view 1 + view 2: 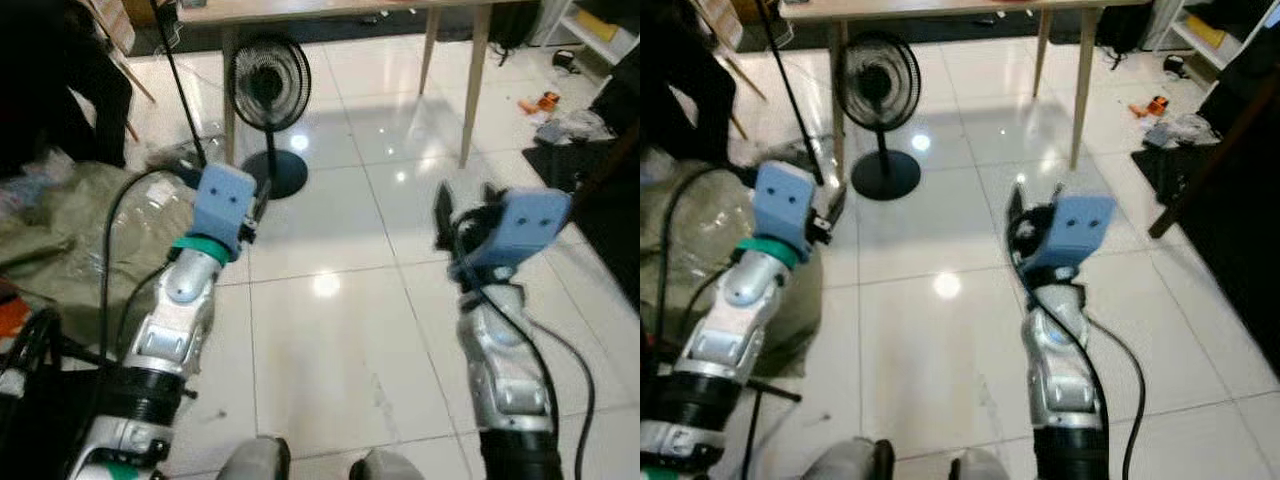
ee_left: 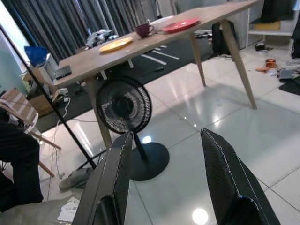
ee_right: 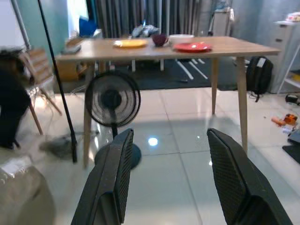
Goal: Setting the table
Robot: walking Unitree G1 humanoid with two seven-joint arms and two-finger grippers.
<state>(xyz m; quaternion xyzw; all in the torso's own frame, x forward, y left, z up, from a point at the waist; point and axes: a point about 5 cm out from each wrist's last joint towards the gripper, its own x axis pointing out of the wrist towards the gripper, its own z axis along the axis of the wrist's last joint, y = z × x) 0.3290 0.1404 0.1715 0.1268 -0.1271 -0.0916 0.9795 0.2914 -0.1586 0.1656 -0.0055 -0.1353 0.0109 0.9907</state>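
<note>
Head views: left end effector (image 1: 252,215) and right end effector (image 1: 455,222) are raised over the white tiled floor (image 1: 330,330), facing a black pedestal fan (image 1: 270,85).

Wrist views: both end effectors spread wide, holding nothing. On the wooden surface (image 3: 225,46) sit a yellow plate (image 3: 130,43), dark cup (image 3: 160,40) and red plate (image 3: 192,47).

Soft blur, ceiling-light glare on glossy floor (image 1: 330,300).

Glossy white tile floor (image 1: 330,330), black fan (image 1: 268,85) beside wooden table (image 3: 154,49).
</note>
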